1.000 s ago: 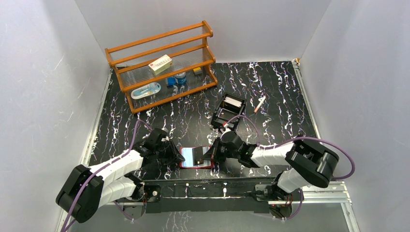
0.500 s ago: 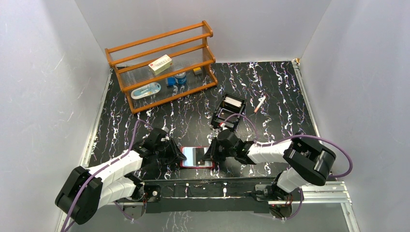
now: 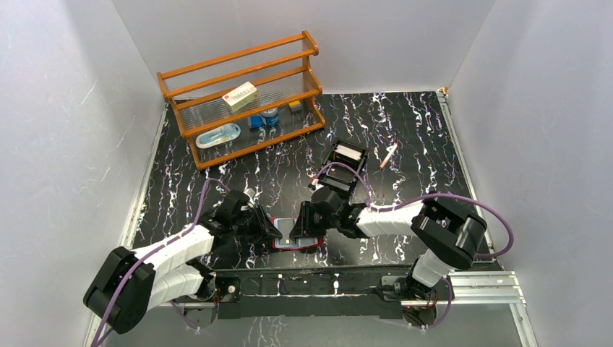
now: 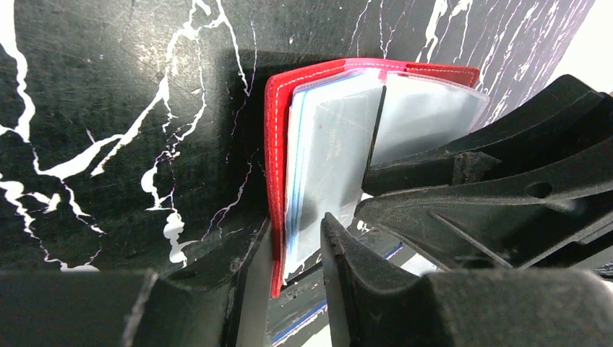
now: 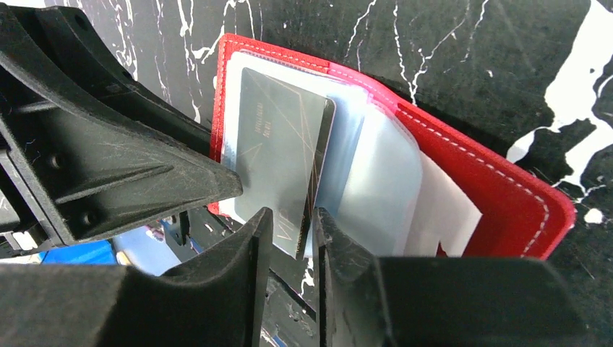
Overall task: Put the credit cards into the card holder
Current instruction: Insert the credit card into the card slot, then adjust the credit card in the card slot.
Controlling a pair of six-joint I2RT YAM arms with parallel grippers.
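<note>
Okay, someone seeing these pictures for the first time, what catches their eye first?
The open red card holder at the near edge of the table, with the left claw and right claw meeting over it. The right claw straddles a silvery card. Far left stands a wooden rack.

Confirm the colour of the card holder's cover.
The card holder is red with pale stitching along its edge, clearest in the right wrist view.

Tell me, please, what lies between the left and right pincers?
The open red card holder, a grey card among its clear sleeves; both wrist views show it.
</note>
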